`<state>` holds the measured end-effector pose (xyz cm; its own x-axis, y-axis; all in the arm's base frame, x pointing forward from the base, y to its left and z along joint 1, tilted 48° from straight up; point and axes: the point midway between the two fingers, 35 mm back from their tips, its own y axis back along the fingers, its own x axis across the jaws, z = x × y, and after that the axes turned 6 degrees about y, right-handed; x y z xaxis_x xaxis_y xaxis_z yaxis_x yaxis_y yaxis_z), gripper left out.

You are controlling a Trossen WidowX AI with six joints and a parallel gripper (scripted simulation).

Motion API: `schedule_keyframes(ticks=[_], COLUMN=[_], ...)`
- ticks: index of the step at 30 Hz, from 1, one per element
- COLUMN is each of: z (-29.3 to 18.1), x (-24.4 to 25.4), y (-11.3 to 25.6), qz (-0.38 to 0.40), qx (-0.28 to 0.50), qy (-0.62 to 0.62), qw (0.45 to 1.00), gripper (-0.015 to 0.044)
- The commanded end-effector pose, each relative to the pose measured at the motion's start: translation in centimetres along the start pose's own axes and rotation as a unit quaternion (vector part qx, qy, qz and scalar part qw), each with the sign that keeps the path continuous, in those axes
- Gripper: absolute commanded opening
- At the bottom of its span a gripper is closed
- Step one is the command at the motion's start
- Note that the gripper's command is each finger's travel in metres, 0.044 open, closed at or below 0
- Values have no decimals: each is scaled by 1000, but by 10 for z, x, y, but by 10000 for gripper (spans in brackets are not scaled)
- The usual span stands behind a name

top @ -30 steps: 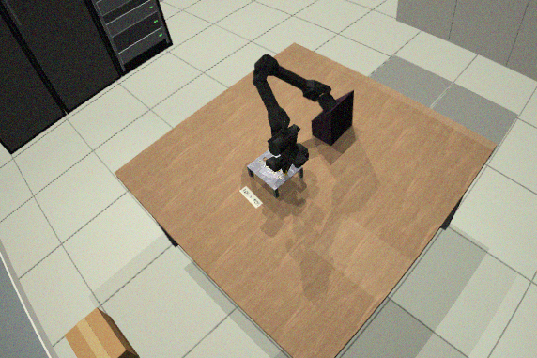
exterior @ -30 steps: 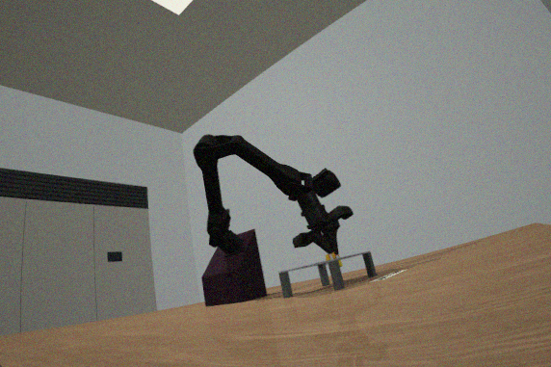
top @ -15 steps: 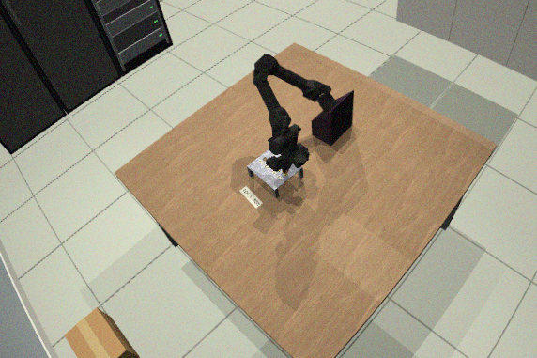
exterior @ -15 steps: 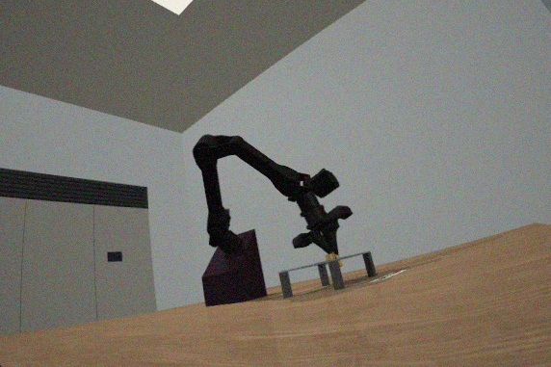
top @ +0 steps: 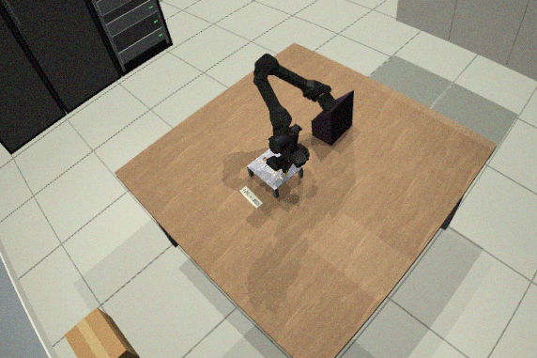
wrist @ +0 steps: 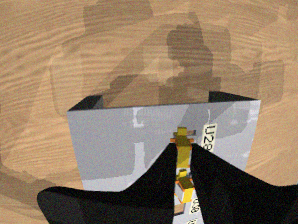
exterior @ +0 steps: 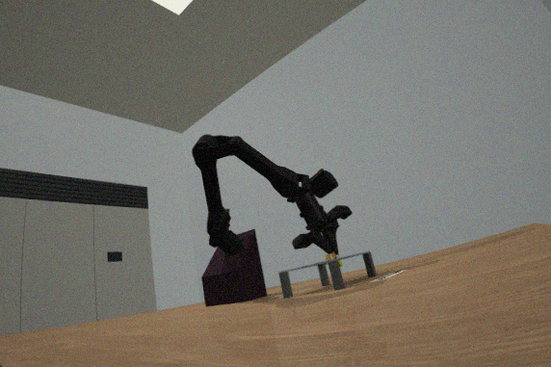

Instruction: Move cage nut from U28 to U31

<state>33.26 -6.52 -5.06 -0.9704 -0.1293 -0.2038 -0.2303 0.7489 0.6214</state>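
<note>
The claw [top: 281, 169] [exterior: 333, 252] [wrist: 181, 148] is nearly closed, its narrow gap filled by the yellow cage nut [wrist: 183, 150], which it grips. The nut stands beside the U28 label [wrist: 208, 138], at or just over its hole (whether its wings are free, I cannot tell). A second nut [wrist: 185, 191] sits close behind, between the fingers in the wrist view. Risk: a sideways carry begun too low could knock that neighbour. A wing snagged under the rail plate [top: 275, 183] [exterior: 304, 267] [wrist: 110, 150] could twist the nut or drag the plate's legs across the counter [top: 197, 189] [exterior: 144, 338] [wrist: 30, 60].
</note>
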Motion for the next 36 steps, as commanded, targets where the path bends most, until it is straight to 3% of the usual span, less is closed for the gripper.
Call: schedule_keyframes(ticks=[1, 36], z=[0, 0], x=[1, 3], y=[0, 0], qz=[-3, -27], qx=[2, 5], qy=[3, 3], qw=[1000, 1000], gripper=[25, 25])
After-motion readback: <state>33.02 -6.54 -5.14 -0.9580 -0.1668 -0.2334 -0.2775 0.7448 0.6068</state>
